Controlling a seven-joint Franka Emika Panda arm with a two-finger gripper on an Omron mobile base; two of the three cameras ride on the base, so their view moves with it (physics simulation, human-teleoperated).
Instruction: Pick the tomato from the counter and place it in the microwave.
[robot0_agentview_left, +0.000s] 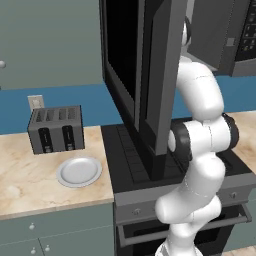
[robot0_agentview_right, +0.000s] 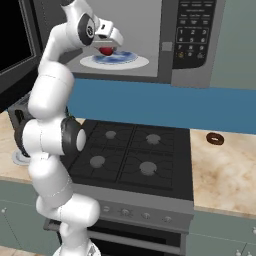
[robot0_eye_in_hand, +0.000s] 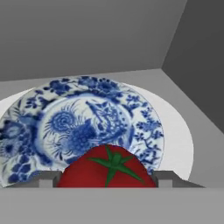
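Upper left of right base view: end effector (robot0_agentview_right: 106, 48) clamped on the tomato (robot0_agentview_right: 106, 50) inside the microwave (robot0_agentview_right: 165, 45) | tomato low centre in hand view, over blue patterned plate (robot0_eye_in_hand: 83, 127) | step: placing | next: lower, then release onto plate.

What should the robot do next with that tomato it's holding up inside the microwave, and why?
Probably lower it a little and open the gripper. The tomato sits clamped between the fingers inside the microwave, above the blue-patterned plate on the white turntable. In the right base view it appears to hang just over the plate, so a short descent first should keep it from dropping and rolling.
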